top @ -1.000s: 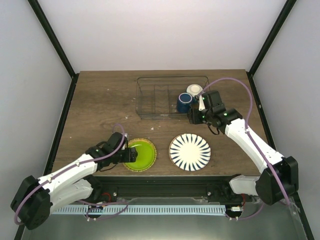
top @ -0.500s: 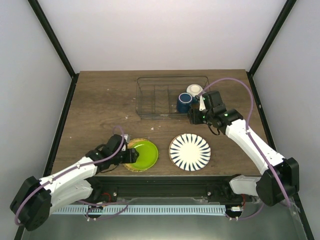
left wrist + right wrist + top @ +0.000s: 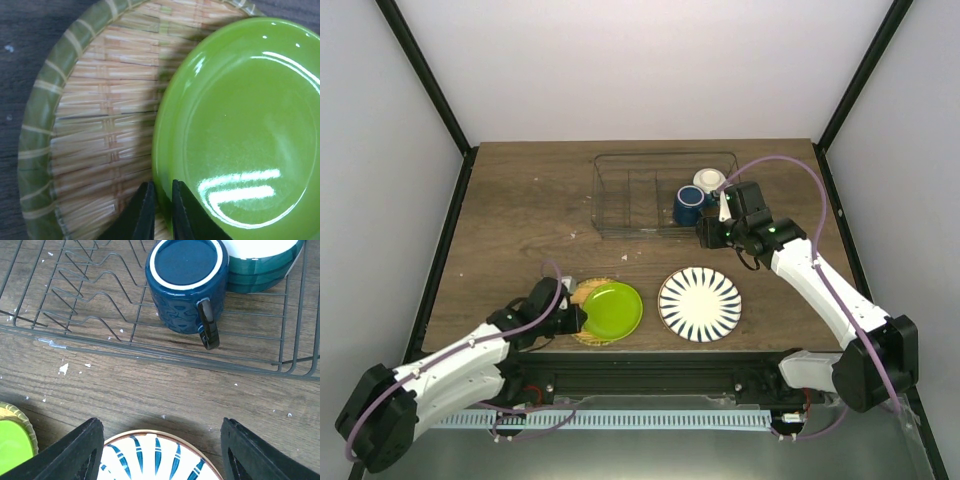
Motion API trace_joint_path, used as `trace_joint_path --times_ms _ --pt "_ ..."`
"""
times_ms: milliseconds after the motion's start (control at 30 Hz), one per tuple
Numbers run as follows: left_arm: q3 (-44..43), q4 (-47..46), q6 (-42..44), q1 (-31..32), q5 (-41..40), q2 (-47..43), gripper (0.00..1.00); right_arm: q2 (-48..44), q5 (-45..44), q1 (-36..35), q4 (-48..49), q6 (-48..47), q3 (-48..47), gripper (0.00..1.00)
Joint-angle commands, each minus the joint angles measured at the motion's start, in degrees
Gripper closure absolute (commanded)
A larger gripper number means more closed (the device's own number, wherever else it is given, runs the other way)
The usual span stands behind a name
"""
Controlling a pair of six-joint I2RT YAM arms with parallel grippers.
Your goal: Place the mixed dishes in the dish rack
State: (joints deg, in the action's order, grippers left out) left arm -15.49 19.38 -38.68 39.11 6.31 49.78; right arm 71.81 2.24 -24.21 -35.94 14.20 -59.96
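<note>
Lower left, seen from overhead: the left tool point(image 3: 161, 184) is pinched almost shut on the lime-green plate point(image 3: 612, 309) at its rim, over a woven mat point(image 3: 100, 125). A firm pinch is advised before it is lifted toward the dish rack point(image 3: 650, 195). The right tool point(image 3: 160, 440) is open and empty.

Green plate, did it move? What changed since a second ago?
The left tool closed on the rim of the green plate, and the plate slid right, uncovering part of the woven mat beneath. The right tool, the striped plate, and the mug and bowl in the rack stayed put.
</note>
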Motion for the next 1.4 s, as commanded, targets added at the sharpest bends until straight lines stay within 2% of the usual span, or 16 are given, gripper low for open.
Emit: trace_joint_path --times_ms 0,167,400,633,1000,1367 --pt "1.8 0.44 -1.36 0.1 0.72 -1.8 0.91 -1.23 -1.22 -0.32 -0.78 -0.13 -0.07 0.35" --pt "1.65 1.21 -1.4 0.15 0.25 -2.54 1.0 -1.08 -1.28 -0.33 -0.75 -0.22 0.02 0.35" --pt "0.23 1.3 -1.18 0.09 0.67 -2.88 1.0 -1.35 0.7 -0.32 0.48 -0.38 1.3 0.34" --pt "-4.24 3.38 -0.37 0.11 0.13 -5.21 1.0 -4.6 15.83 -0.33 6.26 0.01 5.47 0.33" --pt "-8.96 2.91 0.74 0.15 -1.02 -4.89 1.0 -7.72 29.85 -0.38 11.53 1.74 14.64 0.31" --pt "-11.09 1.11 -0.19 0.08 0.28 -6.77 1.0 -6.88 40.37 -0.87 26.19 5.51 27.24 0.31"
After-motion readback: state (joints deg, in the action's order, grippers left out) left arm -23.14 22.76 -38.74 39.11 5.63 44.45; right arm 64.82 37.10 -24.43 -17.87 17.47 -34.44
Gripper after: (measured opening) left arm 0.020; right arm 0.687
